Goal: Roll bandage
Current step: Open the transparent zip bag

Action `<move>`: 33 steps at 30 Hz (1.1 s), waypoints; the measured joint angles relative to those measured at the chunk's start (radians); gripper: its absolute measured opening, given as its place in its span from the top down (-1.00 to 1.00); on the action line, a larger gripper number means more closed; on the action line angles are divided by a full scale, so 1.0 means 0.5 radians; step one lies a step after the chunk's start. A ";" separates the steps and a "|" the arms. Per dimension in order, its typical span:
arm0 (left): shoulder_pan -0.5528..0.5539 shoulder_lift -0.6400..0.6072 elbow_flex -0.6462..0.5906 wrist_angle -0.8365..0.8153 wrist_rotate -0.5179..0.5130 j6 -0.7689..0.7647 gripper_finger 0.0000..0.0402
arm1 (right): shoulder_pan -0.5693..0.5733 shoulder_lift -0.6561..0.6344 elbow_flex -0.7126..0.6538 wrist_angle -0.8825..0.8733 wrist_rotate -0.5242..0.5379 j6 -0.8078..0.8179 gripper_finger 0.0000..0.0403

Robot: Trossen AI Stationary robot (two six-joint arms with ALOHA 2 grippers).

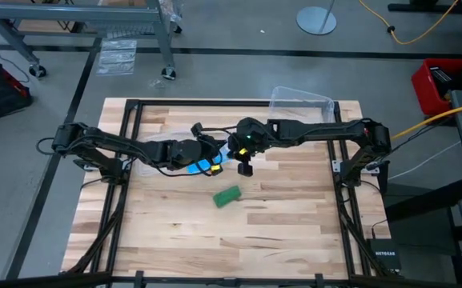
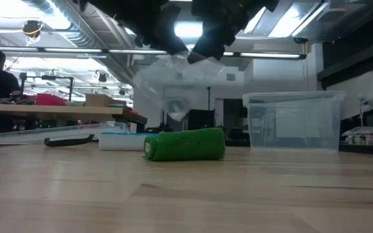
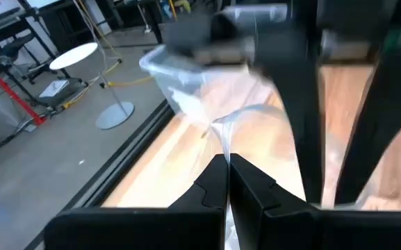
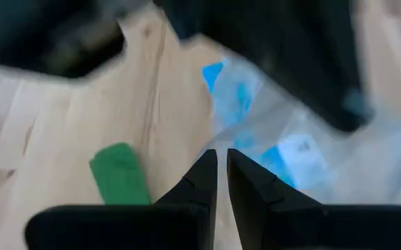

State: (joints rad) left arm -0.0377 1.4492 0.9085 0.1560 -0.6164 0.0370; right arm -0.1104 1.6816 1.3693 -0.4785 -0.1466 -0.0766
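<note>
The green bandage [image 1: 227, 196] lies on the table as a short roll on its side, apart from both grippers; it also shows in the low view [image 2: 185, 144] and the right wrist view [image 4: 120, 173]. My left gripper [image 3: 226, 167] and my right gripper [image 4: 221, 158] are raised above the table's middle, beyond the roll. Both are shut on a small clear plastic bag [image 2: 173, 84], which hangs between them. In the high view the left gripper [image 1: 214, 154] and the right gripper [image 1: 245, 166] stand close together. My left gripper pinches an edge of the clear bag [image 3: 222, 139] between its two fingertips; one layer or several, I cannot tell. The bag is lifted clear of the table. My right gripper pinches the bag's edge [image 4: 236, 142] between its fingertips, slanting down from above. The bag hangs slack below both grippers [image 2: 180, 71].
A blue and white pill organizer [image 2: 121, 140] lies on the table under the grippers, left of the roll in the low view. A clear plastic box [image 1: 299, 104] stands at the far right of the table. Bare wood [image 1: 239, 240] lies toward the near edge.
</note>
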 joint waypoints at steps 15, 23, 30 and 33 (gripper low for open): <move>-0.069 0.017 0.000 -0.093 -0.325 0.097 1.00 | -0.002 -0.014 0.000 0.032 0.364 -0.181 0.72; -0.065 0.017 0.000 -0.136 -0.607 0.249 1.00 | 0.000 -0.014 0.000 0.035 0.363 -0.184 0.29; -0.063 0.017 0.000 -0.252 -0.864 0.308 1.00 | 0.103 -0.015 0.001 -0.030 0.363 -0.232 -0.01; -0.065 0.017 0.000 -0.311 -0.872 0.305 1.00 | 0.200 -0.016 0.002 -0.116 0.366 -0.392 -0.08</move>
State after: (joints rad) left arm -0.0704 1.4578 0.9085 0.0006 -1.0522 0.1894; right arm -0.0105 1.6737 1.3701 -0.5366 0.0364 -0.2726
